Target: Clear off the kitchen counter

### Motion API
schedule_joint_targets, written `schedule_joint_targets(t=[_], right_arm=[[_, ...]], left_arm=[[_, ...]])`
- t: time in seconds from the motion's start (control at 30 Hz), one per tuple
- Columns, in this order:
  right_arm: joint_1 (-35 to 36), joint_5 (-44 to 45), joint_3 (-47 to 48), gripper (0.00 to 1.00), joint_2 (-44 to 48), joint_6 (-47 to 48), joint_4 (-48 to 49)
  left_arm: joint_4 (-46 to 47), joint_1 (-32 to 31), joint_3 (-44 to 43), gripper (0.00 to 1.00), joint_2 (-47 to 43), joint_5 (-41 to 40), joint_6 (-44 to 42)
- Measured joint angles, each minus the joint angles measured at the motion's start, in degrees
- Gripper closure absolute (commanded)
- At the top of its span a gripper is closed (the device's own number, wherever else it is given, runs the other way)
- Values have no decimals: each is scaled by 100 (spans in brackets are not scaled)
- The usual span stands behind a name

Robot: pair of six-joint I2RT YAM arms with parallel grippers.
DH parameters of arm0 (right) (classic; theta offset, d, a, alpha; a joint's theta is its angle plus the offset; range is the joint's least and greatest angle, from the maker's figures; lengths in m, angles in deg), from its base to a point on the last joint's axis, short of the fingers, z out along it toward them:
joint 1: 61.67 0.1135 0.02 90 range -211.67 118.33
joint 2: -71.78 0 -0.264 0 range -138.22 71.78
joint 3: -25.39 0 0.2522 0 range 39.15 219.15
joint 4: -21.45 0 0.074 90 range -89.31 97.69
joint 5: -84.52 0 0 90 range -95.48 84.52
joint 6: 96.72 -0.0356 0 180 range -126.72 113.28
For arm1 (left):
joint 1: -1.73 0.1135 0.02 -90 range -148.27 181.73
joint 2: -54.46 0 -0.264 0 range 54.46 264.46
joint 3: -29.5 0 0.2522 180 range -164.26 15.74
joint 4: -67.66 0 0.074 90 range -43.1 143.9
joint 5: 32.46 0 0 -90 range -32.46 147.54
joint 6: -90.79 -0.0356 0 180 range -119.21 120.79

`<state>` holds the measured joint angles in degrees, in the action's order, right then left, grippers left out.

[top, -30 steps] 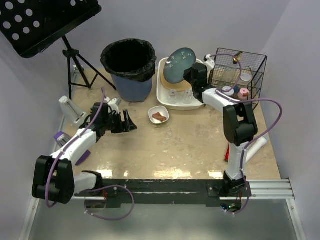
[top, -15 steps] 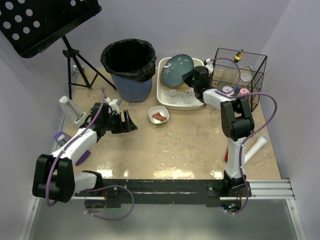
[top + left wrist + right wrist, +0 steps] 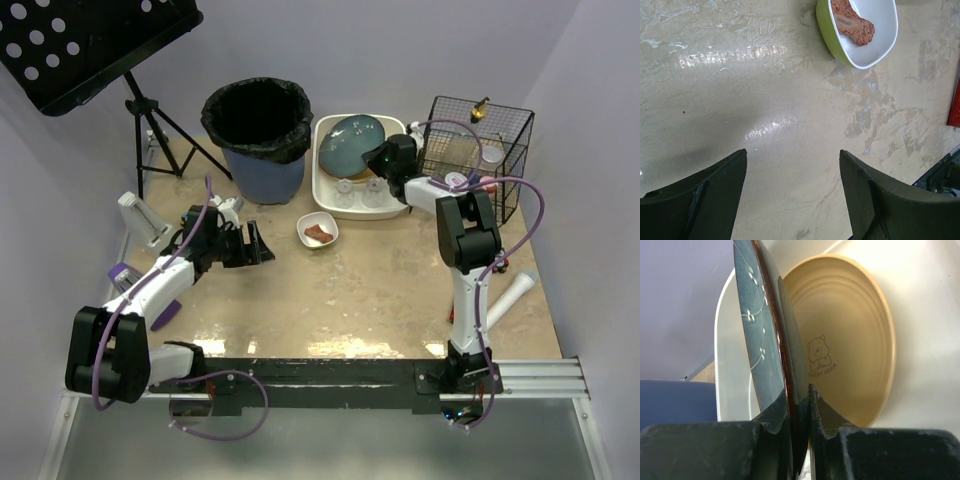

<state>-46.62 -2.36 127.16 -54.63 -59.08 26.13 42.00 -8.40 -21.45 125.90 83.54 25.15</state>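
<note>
Keeps the left gripper (image 3: 252, 245) unmoved, well left of the white rectangular plastic tub (image 3: 322, 185), jaws spread and empty. Brings the round dark-blue glazed plate (image 3: 345, 140) down from a steep tilt, low into that tub, right gripper (image 3: 380, 160) jaws pinching its rim; probably near release. Leaves the beige mottled kitchen counter (image 3: 380, 290), under the tub, carrying a small green-and-white bowl (image 3: 318, 231) just before it, blue bin (image 3: 265, 180) left, black wire basket (image 3: 470, 150) right; lilac walls (image 3: 400, 50).

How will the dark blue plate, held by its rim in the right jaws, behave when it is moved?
The blue plate looks glazed and stiff, so it is probably slippery and breakable. The right gripper has its jaws shut on the rim only, so the plate may pivot. It is tilted up beside the beige plate; released, it could tip against it.
</note>
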Motion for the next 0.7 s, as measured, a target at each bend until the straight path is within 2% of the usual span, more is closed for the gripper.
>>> schedule_joint_targets(t=[0.07,0.17,0.3,0.7], right_arm=[[-11,-33,59,100,-39,-35,-63],[-20,-61,186,86,-83,-50,-160],[-28,-114,308,75,-85,-81,-289],[-46,-138,490,67,-129,-190,-435]], left_arm=[[0,0,0,21,4,2,0],[0,0,0,21,7,24,0],[0,0,0,21,15,39,0],[0,0,0,21,15,63,0]])
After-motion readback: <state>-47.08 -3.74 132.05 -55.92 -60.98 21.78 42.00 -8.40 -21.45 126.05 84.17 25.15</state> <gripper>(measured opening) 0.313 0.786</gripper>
